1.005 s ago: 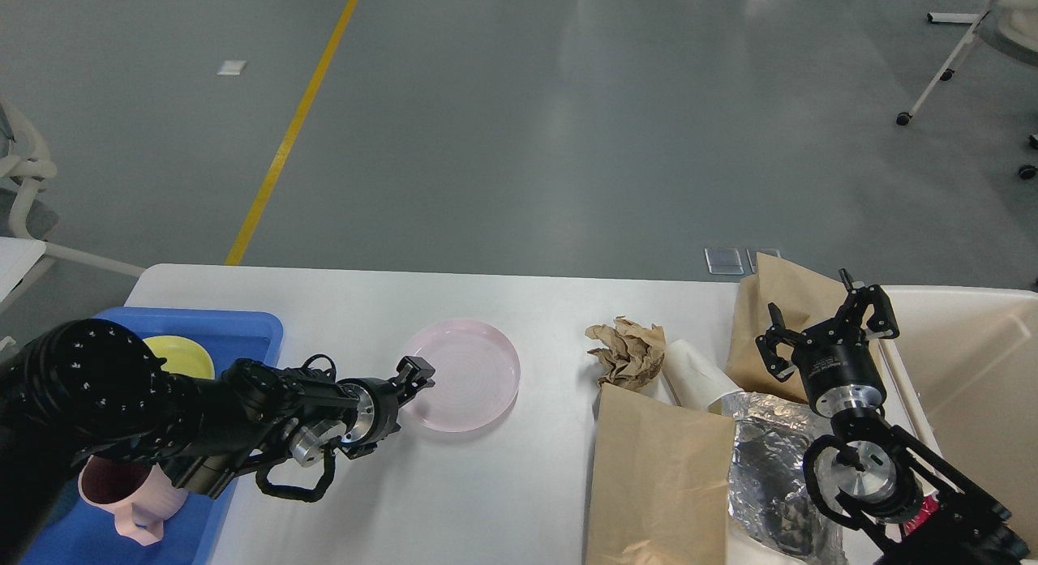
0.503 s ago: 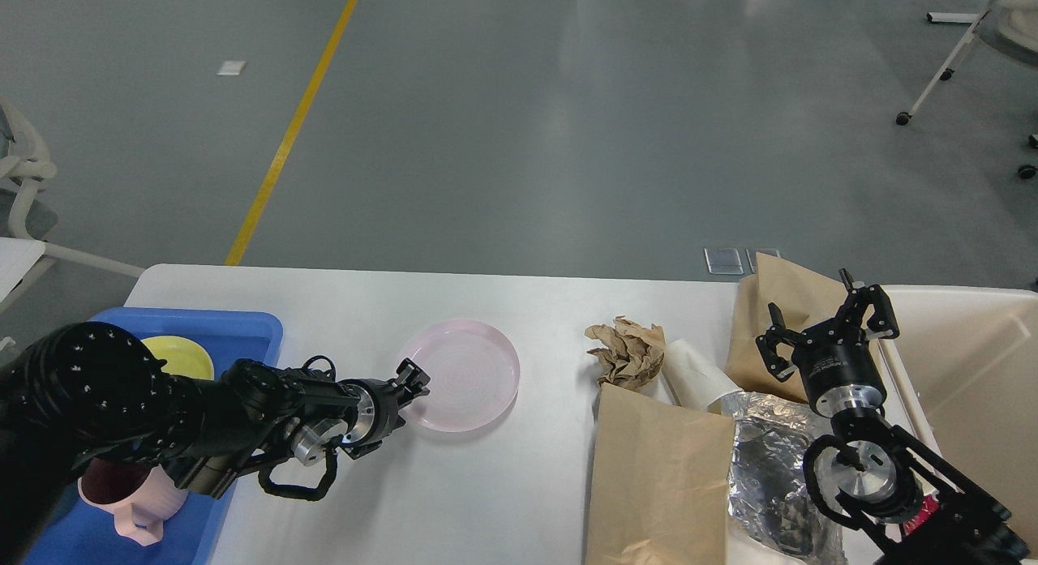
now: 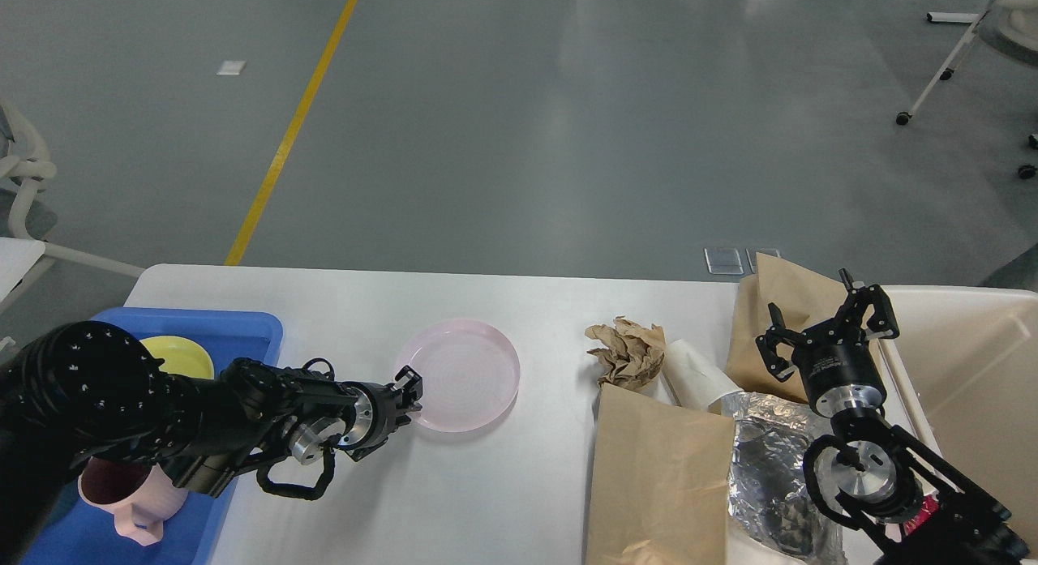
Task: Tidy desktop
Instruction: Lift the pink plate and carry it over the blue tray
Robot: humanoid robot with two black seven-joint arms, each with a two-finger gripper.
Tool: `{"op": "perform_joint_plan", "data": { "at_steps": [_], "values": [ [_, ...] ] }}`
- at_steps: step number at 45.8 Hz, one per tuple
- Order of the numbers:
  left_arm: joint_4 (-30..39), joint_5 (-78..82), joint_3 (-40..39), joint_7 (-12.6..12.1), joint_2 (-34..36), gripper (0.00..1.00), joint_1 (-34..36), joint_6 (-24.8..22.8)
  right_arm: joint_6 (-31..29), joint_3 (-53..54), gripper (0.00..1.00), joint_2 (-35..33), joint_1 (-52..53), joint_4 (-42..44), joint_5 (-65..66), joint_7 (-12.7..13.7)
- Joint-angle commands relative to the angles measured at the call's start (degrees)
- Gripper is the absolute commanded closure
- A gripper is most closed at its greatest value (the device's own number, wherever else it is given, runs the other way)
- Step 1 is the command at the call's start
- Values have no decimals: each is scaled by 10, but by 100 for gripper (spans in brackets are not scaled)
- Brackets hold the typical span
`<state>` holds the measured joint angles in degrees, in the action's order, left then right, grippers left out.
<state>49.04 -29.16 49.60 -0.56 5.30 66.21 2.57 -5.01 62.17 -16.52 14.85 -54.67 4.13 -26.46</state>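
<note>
While left fingers [image 3: 408, 393] are at pink plate [image 3: 459, 374] rim on desktop [image 3: 486, 484], grip unclear — right fingers [image 3: 827, 326] spread, idle.

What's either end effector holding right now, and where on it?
Left end effector sits at the near-left rim of the pink plate; whether it grips cannot be told. Right end effector is open, holding nothing.

You see a smooth, matt white desktop [image 3: 503, 500] carrying a translucent pink plastic plate [image 3: 462, 374], crumpled brown paper [image 3: 626, 353], a flat brown paper bag [image 3: 661, 476] and creased, shiny silver foil [image 3: 770, 460]. A glossy blue plastic tray [image 3: 243, 326] holds a matt pink mug [image 3: 130, 496].
</note>
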Motion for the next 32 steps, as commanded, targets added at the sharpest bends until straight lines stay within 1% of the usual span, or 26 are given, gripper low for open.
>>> {"op": "perform_joint_plan", "data": {
  "at_steps": [1,6,25,29,32],
  "values": [
    [1,0,0,-2,0,91,3,-19,0,0,0,0,0,0,0,0],
    [1,0,1,-3,1,100,5,-34,0,0,0,0,0,0,0,0],
    [6,0,1,-16,5,100,8,-38,0,1,0,0,0,0,0,0],
    [14,0,1,-19,10,100,22,-39,0,0,0,0,0,0,0,0],
    [35,0,8,-19,20,100,40,-41,0,0,0,0,0,0,0,0]
  ]
}}
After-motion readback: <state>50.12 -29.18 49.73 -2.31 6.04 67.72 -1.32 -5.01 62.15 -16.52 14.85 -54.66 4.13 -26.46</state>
